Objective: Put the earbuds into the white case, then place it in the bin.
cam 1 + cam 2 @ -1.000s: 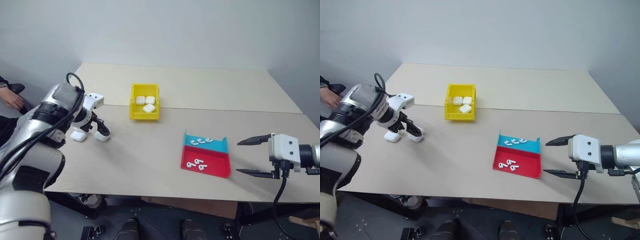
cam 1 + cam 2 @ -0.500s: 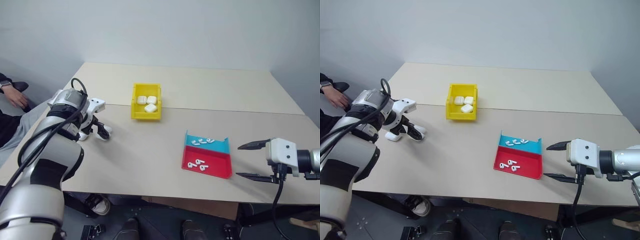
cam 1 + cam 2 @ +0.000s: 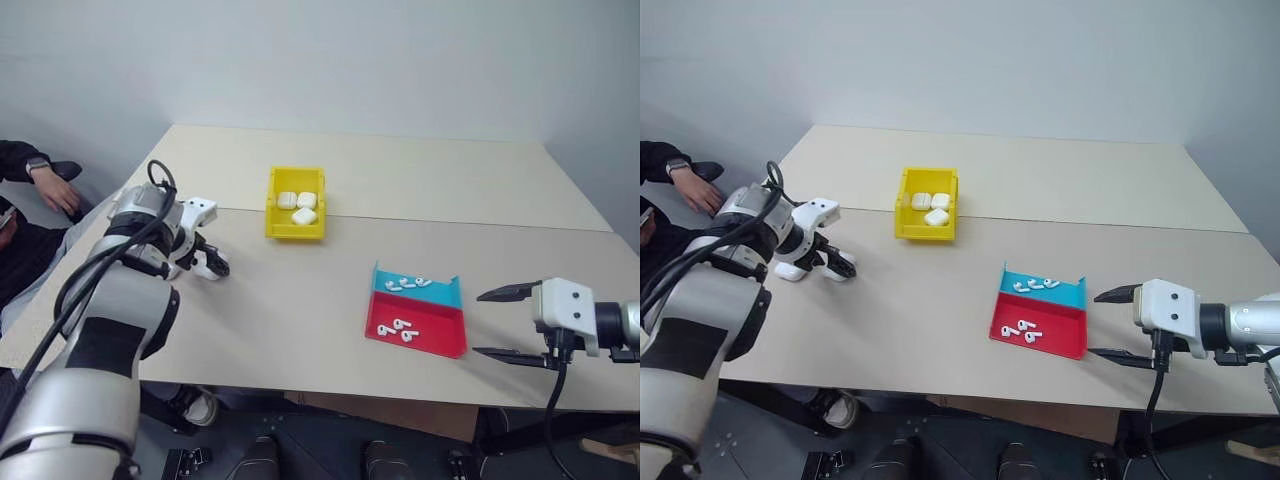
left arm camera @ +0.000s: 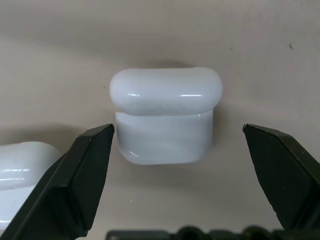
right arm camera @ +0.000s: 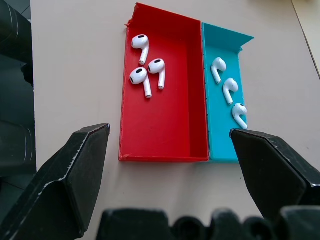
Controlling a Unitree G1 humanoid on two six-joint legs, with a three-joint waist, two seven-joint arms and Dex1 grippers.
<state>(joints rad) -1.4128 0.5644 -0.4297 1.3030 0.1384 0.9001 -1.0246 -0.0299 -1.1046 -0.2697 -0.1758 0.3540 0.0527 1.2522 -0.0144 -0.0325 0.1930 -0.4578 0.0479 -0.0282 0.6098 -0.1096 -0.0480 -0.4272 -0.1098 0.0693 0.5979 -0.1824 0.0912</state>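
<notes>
Head views: left gripper (image 3: 837, 264) spread wide, low over the table (image 3: 300, 320) at its left edge; right gripper (image 3: 508, 323) open, empty, just right of the tray (image 3: 440, 340); bin (image 3: 274, 215) holds three cases. Left wrist view: closed case (image 4: 165, 115) lies on the table between the parted fingers (image 4: 75, 185) — untouched; a second case (image 4: 20, 170) beside it. Right wrist view: earbuds (image 5: 147, 67) — three in the red compartment, three in the blue.
</notes>
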